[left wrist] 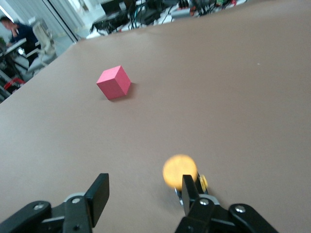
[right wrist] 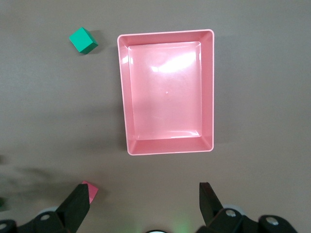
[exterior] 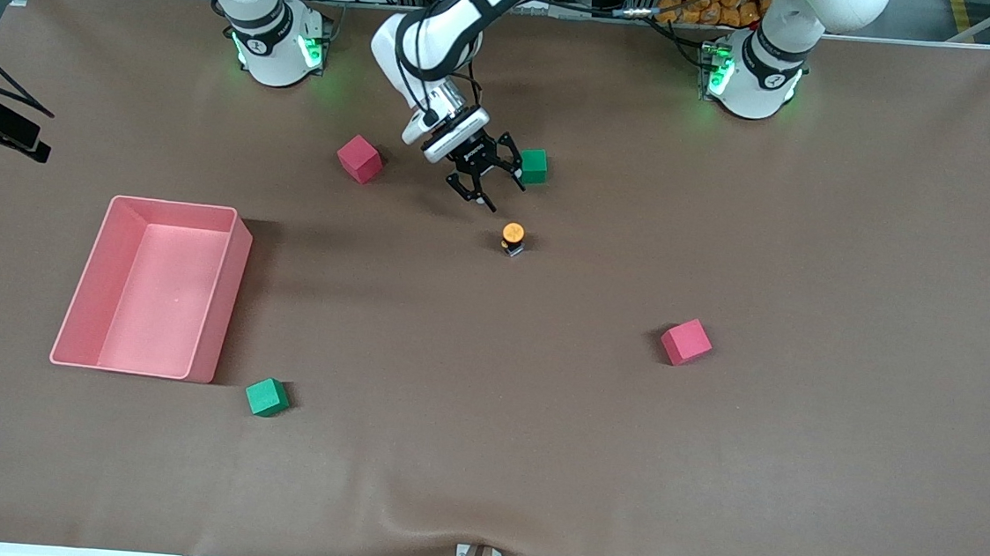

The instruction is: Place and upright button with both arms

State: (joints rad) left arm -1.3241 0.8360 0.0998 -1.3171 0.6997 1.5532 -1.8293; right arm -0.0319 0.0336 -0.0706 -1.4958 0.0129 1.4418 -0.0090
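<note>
The button (exterior: 512,238) stands upright on the brown table near its middle, orange cap up on its black body. My left gripper (exterior: 495,188) hangs open and empty well above the table beside the button, on the side toward the robots' bases. In the left wrist view the button (left wrist: 180,170) sits just past one fingertip (left wrist: 188,189) of my left gripper (left wrist: 144,194), outside the gap between the jaws. My right gripper (right wrist: 143,201) is open and empty high over the table beside the pink bin (right wrist: 124,97); it is at the left edge of the front view.
A pink bin (exterior: 220,292) lies toward the right arm's end. Red cubes (exterior: 359,159) (exterior: 685,342) and green cubes (exterior: 534,165) (exterior: 266,397) are scattered about; the green one at the back sits close beside my left gripper.
</note>
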